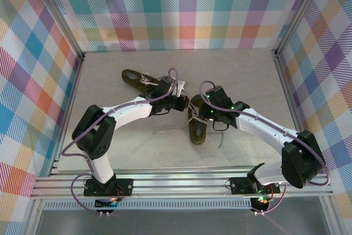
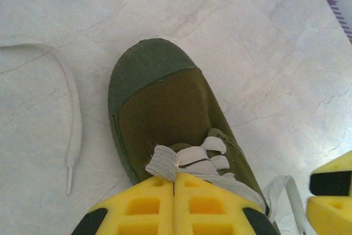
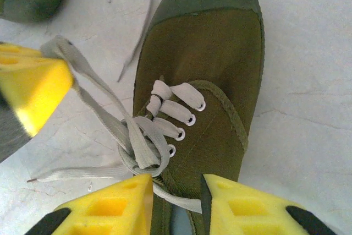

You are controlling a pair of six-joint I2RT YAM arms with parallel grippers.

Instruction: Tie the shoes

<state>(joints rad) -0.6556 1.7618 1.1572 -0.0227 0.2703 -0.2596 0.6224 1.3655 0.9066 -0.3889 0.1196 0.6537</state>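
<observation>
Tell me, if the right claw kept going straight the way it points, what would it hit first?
Probably the cream laces bunched on the green shoe: the right gripper points down at them, jaws apart either side. How near they are is unclear.

my left arm (image 1: pixel 129 109) folds up from its base, elbow out to the left, forearm running right and away. my right arm (image 1: pixel 264 127) mirrors it, elbow out to the right, forearm running left. both wrists pitch down and nearly meet at centre. left gripper (image 2: pixel 175 182): yellow fingers pressed flat together, a lace (image 2: pixel 162 163) loop pinched at their tips. right gripper (image 3: pixel 176 185): fingers apart, a clear gap between them.
</observation>
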